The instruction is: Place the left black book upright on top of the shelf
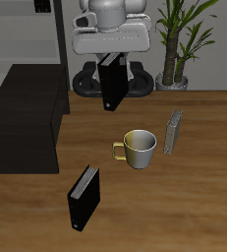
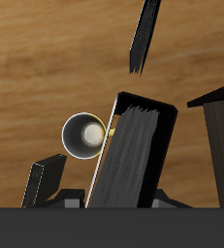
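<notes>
Bench (image 1: 184,207): brown wood-grain, darker streaks. Shelf (image 1: 27,118): very dark brown with wood grain. Left black book (image 1: 111,81): black cover, thin pale page edge; in wrist view the cover carries grey brushed streaks. Second black book (image 1: 84,197): same black, pale edge. Thin book (image 1: 173,133): grey. Mug (image 1: 139,148): white-grey outside, cream-white interior, yellow handle. Plant (image 1: 179,39): green leaves, grey pot. Robot body: white and grey.
</notes>
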